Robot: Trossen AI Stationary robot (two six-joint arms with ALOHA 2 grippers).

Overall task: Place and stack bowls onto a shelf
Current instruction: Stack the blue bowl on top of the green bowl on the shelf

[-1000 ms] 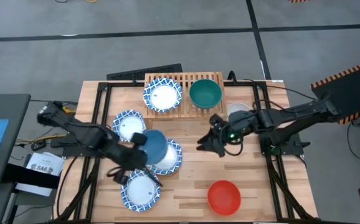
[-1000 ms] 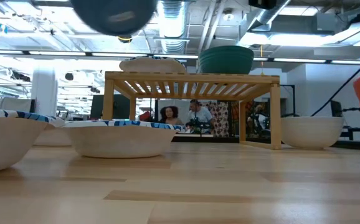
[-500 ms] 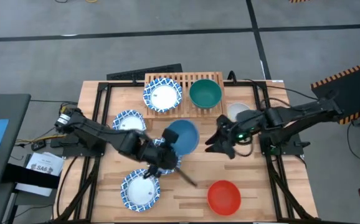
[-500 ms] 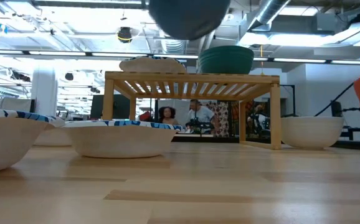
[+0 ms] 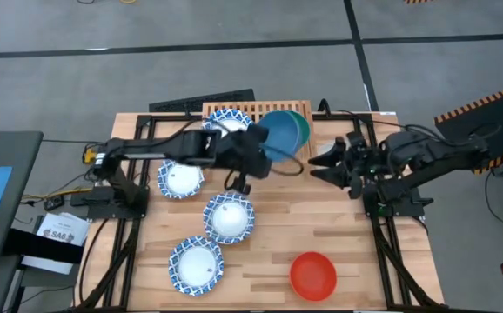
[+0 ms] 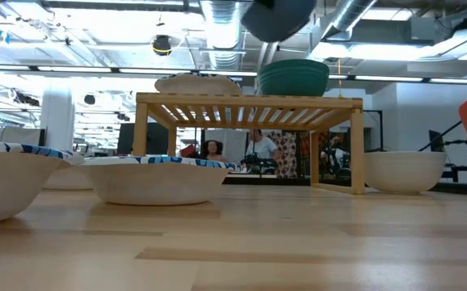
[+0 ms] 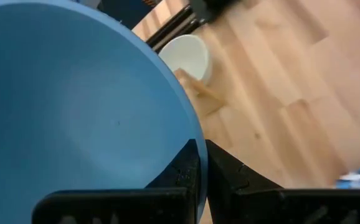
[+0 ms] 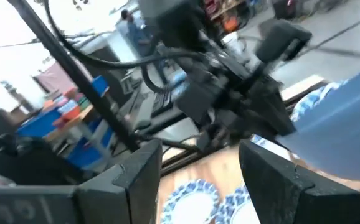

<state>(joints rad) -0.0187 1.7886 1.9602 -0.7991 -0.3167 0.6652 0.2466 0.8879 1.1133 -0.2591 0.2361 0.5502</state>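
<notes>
My left gripper [image 7: 203, 168] is shut on the plain blue bowl [image 5: 278, 132], which hangs in the air over the green bowl [image 5: 302, 124] on the shelf [image 5: 250, 111]. In the low view the blue bowl [image 6: 278, 16] shows above the green bowl [image 6: 292, 77]. A patterned bowl [image 5: 224, 119] sits on the shelf's left half, partly hidden by the left arm. Three more patterned bowls [image 5: 228, 217] rest on the table. My right gripper [image 5: 321, 161] is open, right of the shelf, above the white bowl [image 6: 403, 171]. The red bowl [image 5: 312, 274] sits near the front edge. My left gripper pinches the blue bowl's rim [image 7: 189, 134], with one finger inside the bowl [image 7: 186, 171] and one outside [image 7: 227, 174]. It comes at the rim from the table's left side. The bowl is lifted clear, above the shelf and the green bowl.
The white bowl [image 7: 186, 56] stands on the table right of the shelf's leg. Bare planks [image 5: 269, 252] lie between the patterned bowls and the red bowl. Black frame rails [image 5: 138, 200] run along both table sides. People show in the room behind the shelf.
My left gripper has carried the blue bowl from over the middle patterned bowls toward the far edge and right, ending above the green bowl on the shelf. The middle patterned bowl now shows uncovered. My right gripper has drawn back toward the far right.
</notes>
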